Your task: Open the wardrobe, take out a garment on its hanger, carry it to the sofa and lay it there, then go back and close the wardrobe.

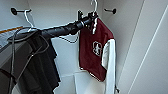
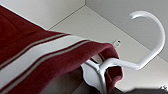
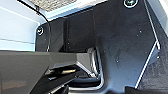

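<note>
Head view, black shirt: it hangs closest, low on the left side (image 1: 41, 67), on its own white hanger (image 1: 28, 21).
Left arm: the dark arm (image 1: 60, 30) reaches from the left, up into the open wardrobe (image 1: 130, 37).
Left gripper: it is at the neck of the hanger (image 1: 94, 10), at the top of the jacket (image 1: 93, 18); it is clenched on the hanger.
Jacket: the red jacket (image 1: 91, 53) with the white sleeve hangs down inside the wardrobe, tilted, right of the black shirt.
Left wrist view, hanger: the white hook (image 2: 152, 37) curves free in the air, touching nothing, with the red collar (image 2: 50, 57) draped over the hanger.
Right gripper: its state cannot be told.
</note>
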Controlling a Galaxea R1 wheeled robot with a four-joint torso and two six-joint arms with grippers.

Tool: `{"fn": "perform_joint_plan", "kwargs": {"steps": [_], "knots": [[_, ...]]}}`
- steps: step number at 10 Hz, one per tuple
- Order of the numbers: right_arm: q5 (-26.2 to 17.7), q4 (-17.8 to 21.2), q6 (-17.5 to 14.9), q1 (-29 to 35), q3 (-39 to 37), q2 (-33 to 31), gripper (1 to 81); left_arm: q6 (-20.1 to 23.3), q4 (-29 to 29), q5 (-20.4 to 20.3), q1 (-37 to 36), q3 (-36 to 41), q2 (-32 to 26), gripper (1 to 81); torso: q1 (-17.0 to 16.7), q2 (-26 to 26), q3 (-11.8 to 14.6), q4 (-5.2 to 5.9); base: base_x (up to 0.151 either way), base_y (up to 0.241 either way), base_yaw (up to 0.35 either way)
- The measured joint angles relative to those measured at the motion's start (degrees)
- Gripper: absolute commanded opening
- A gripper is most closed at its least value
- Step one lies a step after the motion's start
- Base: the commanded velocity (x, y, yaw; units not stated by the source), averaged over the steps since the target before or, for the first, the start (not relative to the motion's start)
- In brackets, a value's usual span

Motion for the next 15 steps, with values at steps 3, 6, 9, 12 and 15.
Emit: {"fn": "perform_joint_plan", "kwargs": {"steps": [3,6,9,12,15], "knots": [[0.17,0.02,0.0,0.39,0.0,0.0,81.1,0.24,2.43,3.64,-0.24,1.46,-1.11,1.0,0.02,0.0,-0.02,0.88,0.0,0.0,0.0],[0.16,0.0,0.0,0.38,0.0,0.0,81.1,0.44,3.21,3.67,-0.26,2.78,-1.66,1.0,0.02,0.0,-0.02,0.88,0.0,0.0,0.0],[0.16,0.0,0.0,0.39,0.0,0.0,81.1,0.41,3.21,3.67,-0.24,3.25,-2.67,1.0,0.02,0.0,-0.02,0.88,0.0,0.0,0.0],[0.17,0.0,0.0,0.39,0.0,0.0,81.1,0.41,3.21,3.64,-0.24,4.0,-2.47,1.0,0.02,0.0,-0.02,0.88,-0.022,0.0,0.0],[0.52,0.0,0.0,0.57,0.0,-0.13,81.1,0.61,3.39,3.72,0.74,4.78,-2.49,1.0,0.05,0.06,-0.05,0.89,-0.081,0.0,0.0]]}}
